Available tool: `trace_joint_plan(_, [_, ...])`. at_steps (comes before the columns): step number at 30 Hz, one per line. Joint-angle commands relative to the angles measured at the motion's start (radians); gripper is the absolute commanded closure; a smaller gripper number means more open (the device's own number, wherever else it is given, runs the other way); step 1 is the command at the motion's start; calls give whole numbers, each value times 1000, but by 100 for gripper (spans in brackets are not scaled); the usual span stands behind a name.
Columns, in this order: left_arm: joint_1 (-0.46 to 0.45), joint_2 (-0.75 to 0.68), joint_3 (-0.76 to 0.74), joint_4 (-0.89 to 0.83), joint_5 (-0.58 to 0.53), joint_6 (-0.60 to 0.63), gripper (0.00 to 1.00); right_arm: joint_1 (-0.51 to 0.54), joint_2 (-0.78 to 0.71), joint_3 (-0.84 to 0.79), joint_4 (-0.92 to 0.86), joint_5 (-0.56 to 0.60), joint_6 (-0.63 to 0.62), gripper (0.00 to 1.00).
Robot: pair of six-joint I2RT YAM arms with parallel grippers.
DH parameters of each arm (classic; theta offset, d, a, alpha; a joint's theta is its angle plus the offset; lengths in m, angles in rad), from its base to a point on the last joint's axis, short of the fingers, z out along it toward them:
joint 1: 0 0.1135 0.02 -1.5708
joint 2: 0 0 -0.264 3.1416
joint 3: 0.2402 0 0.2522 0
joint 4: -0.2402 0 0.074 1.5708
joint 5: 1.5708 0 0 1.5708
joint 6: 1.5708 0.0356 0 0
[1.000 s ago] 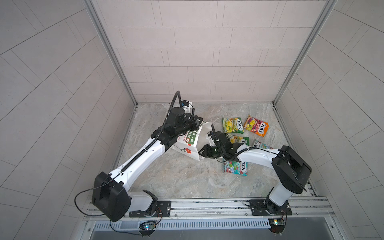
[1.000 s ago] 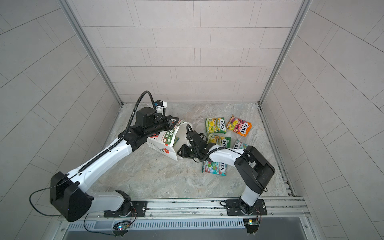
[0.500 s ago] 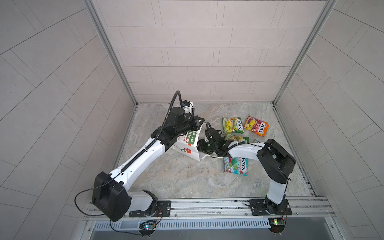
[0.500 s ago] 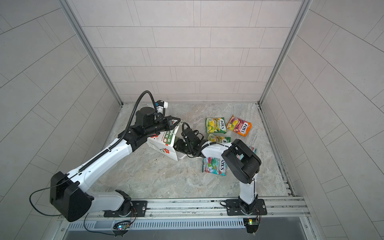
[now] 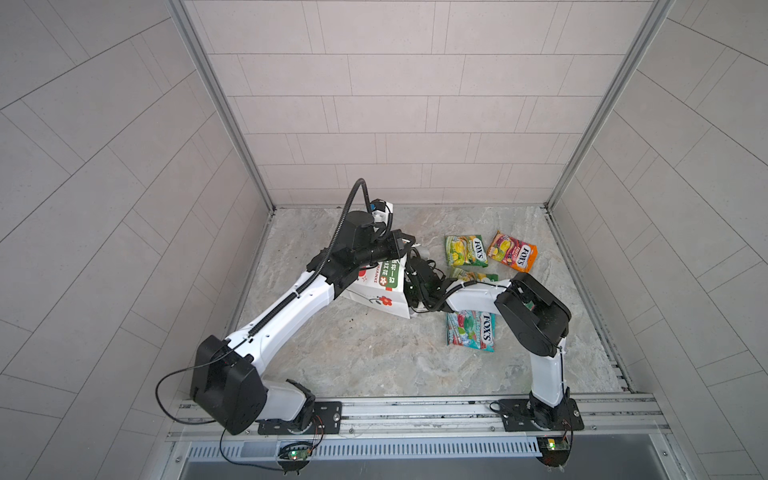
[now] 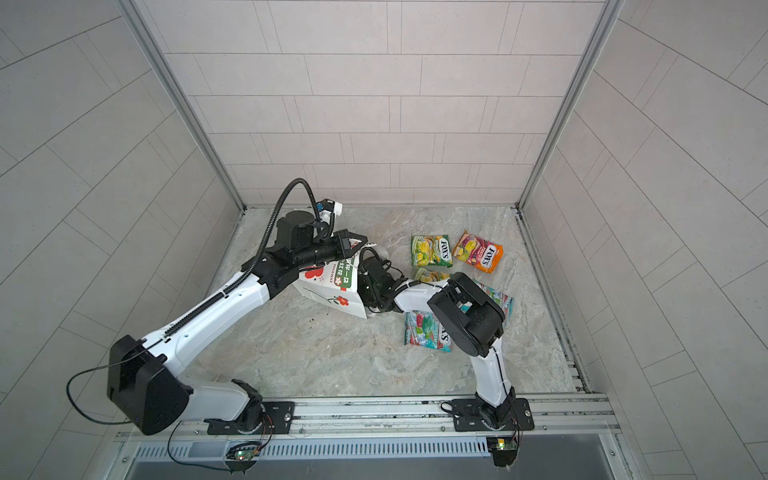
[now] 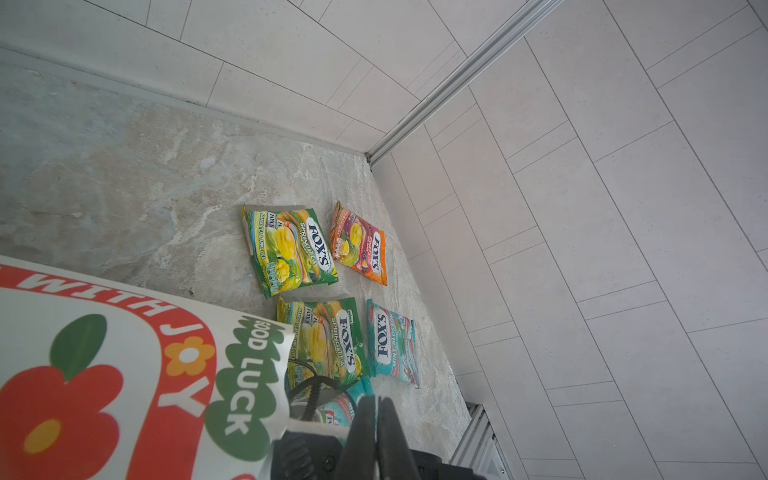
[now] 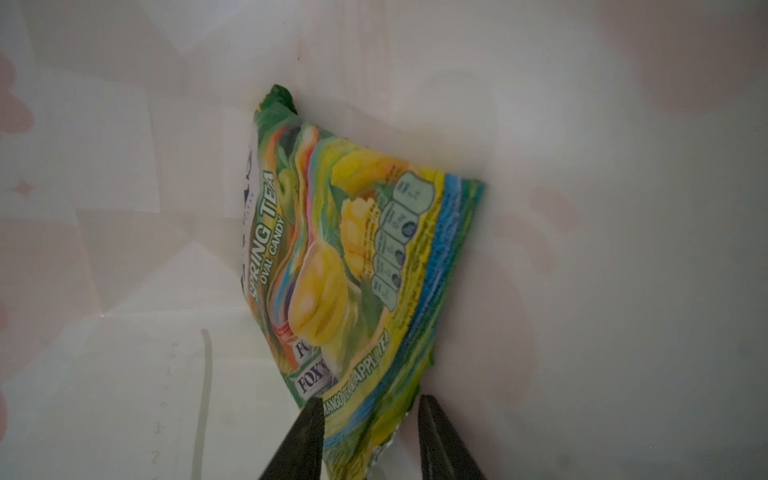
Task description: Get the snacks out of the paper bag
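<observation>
floor [image 5: 365,357]: free near front | paper bag [image 5: 374,293] interior: tight (walls crowd right hand [image 8: 369,399])

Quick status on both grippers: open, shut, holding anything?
Left gripper: closed, pinching the rim of the paper bag.
Right gripper: open inside the bag, jaws either side of a corner of the green-yellow packet, not clamped.

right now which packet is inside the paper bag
The green-yellow spring tea packet in the right wrist view: only it sits inside the paper bag; the other packets lie outside.
</observation>
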Motion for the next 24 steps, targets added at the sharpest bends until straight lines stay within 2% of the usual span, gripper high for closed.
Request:
trace_joint_plan(1, [-17, 7, 52, 65, 44, -17, 100, -3, 30, 36, 65, -11, 53, 60])
trace_joint_plan(6, [-27, 26, 69, 75, 68, -16, 100, -3, 71, 34, 211, -34, 125, 61])
trace_joint_plan(9, [-29, 29, 73, 76, 77, -44, 100, -3, 86, 46, 263, -50, 133, 64])
trace_joint_plan(12, [-30, 21, 70, 61, 65, -31, 100, -3, 85, 55, 273, -57, 121, 79])
trace_joint_plan(16, [-28, -4, 71, -35, -19, 42, 100, -7, 51, 31, 259, -48, 89, 100])
trace_joint_plan(24, [-29, -53, 57, -218, -301, 144, 100, -20, -111, -41, 131, -29, -48, 100])
